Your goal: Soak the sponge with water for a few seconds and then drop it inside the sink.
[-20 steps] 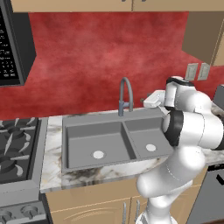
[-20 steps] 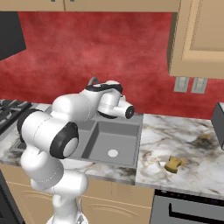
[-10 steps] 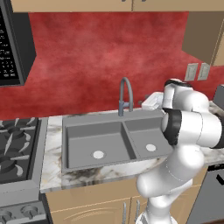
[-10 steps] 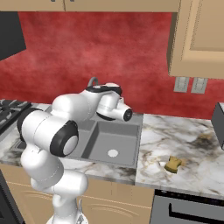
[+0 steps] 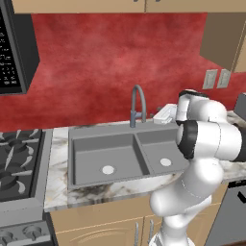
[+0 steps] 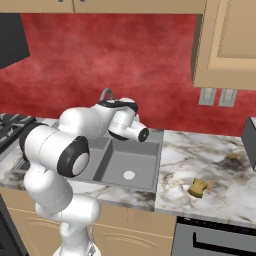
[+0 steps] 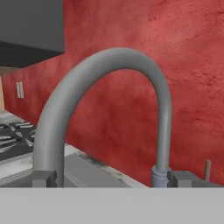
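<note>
The yellow-tan sponge (image 6: 198,187) lies on the marble counter to the right of the sink, away from the arm. The grey double-basin sink (image 5: 86,161) (image 6: 150,167) holds a pale drain in each basin. My gripper (image 5: 158,115) hovers behind the right basin, just right of the arched grey faucet (image 5: 138,103). In the hand view the gripper (image 7: 113,179) is open, with its fingertips (image 7: 43,178) wide apart and nothing between them. The faucet (image 7: 109,78) arches close in front of it. No water stream shows.
A stovetop (image 5: 19,163) sits left of the sink, with a black microwave (image 5: 14,53) above it. Wall outlets (image 6: 217,96) and a tan upper cabinet (image 6: 230,40) are at the right. A dark appliance (image 6: 250,135) stands at the counter's far right.
The wrist has shifted very slightly near the faucet. The sponge lies where it was and the jaws stay wide.
</note>
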